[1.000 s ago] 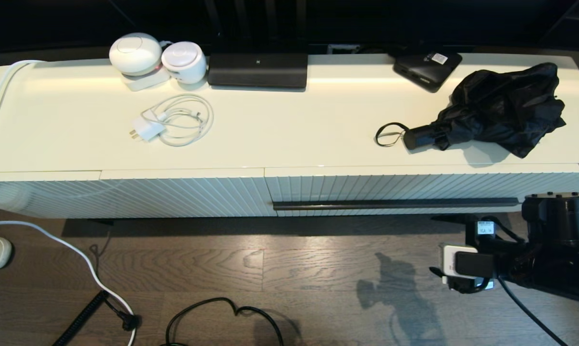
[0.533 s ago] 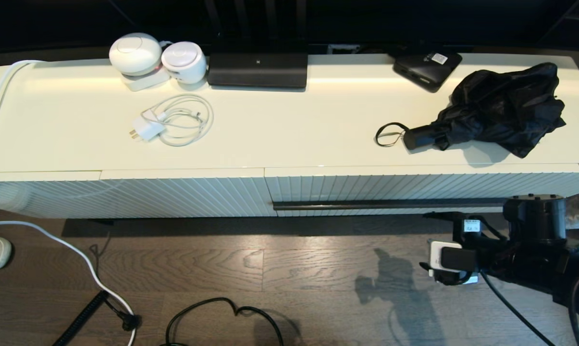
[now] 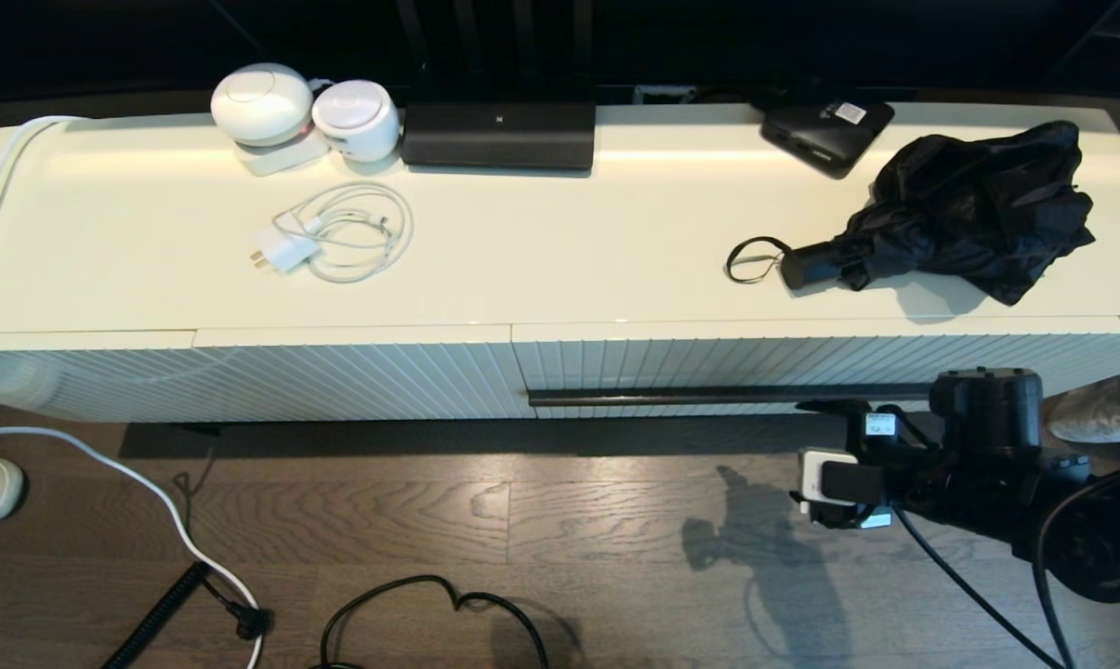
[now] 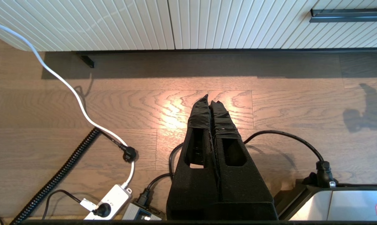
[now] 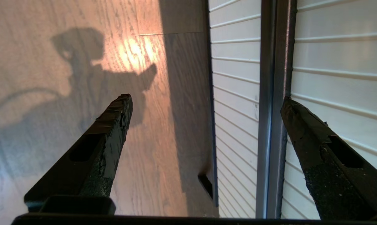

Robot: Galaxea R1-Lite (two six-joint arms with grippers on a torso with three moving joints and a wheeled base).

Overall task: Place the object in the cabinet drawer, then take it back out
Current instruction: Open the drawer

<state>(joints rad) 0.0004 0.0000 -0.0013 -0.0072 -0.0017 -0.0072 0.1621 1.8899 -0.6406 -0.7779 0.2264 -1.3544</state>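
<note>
The black folding umbrella (image 3: 968,209) lies on the cabinet top at the right, its short handle (image 3: 810,265) and wrist loop (image 3: 750,260) pointing left. Below it the ribbed cream drawer (image 3: 755,362) is closed, with its dark handle bar (image 3: 708,397) along the front. My right gripper (image 3: 812,455) hangs low in front of the drawer's right part, open. In the right wrist view the right gripper (image 5: 206,98) has one finger (image 5: 301,125) over the handle bar (image 5: 274,62) and the other over the floor. My left gripper (image 4: 211,98) is shut on nothing above the floor.
On the cabinet top are a flat black box with a white label (image 3: 829,130), a black device (image 3: 499,135), two white round gadgets (image 3: 262,102) and a white charger with coiled cable (image 3: 336,232). Cables (image 3: 429,595) and a power strip (image 4: 113,200) lie on the wooden floor.
My right arm has moved left along the drawer front and a little closer to the handle bar. The umbrella and the drawer have not moved.
</note>
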